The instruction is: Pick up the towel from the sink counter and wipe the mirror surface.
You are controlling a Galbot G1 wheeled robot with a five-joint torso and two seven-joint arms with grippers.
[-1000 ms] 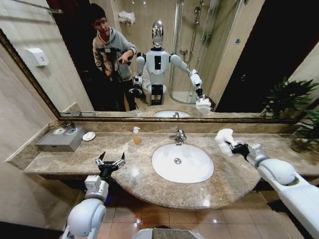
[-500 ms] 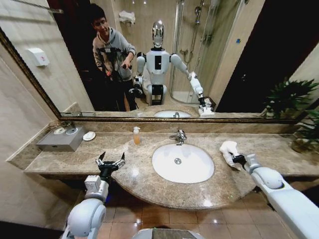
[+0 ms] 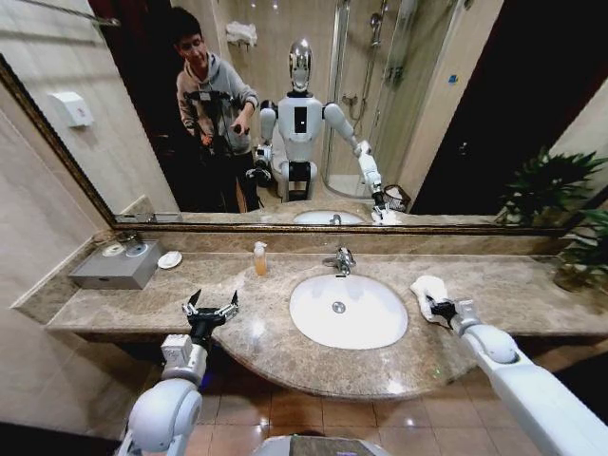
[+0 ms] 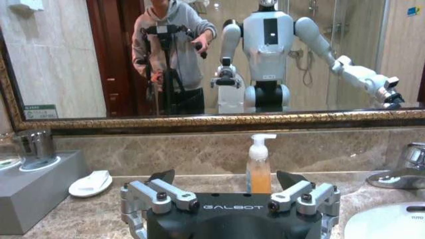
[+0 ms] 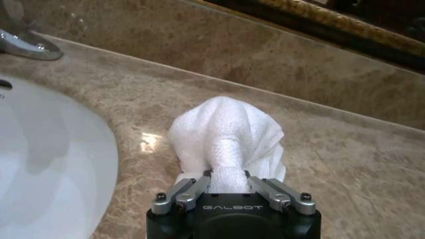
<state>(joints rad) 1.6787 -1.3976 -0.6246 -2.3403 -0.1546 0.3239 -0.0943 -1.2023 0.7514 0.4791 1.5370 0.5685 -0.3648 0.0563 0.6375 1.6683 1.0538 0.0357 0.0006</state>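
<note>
While the left end effector (image 3: pixel 211 306) hangs idle with its fingers spread wide over the front-left of the bench (image 3: pixel 285 351), nothing between them, the right end effector (image 3: pixel 439 307) has come down and drawn back toward the robot; a second ago it carried the towel (image 3: pixel 427 290) raised above the bench on the right of the basin (image 3: pixel 347 311), and now the cloth is low, apparently resting on the marble just beside the basin's right rim. From the right wrist camera the jaws are pinched shut on a bunched fold of the towel (image 5: pixel 226 144), the rest of it spreading out in a soft heap on the stone — so the grip holds, but the cloth is down rather than up at the glass.

Farther back stand the chrome tap (image 3: pixel 342 259) and a soap bottle (image 3: pixel 259 257) behind the basin; beyond them the mirror (image 3: pixel 427 114) rises along the whole wall, well apart from the towel. My reading: the wiping is either finished and the cloth is being returned, or not yet under way — the pictures alone cannot settle which; either way the towel is not on the mirror at present.
</note>
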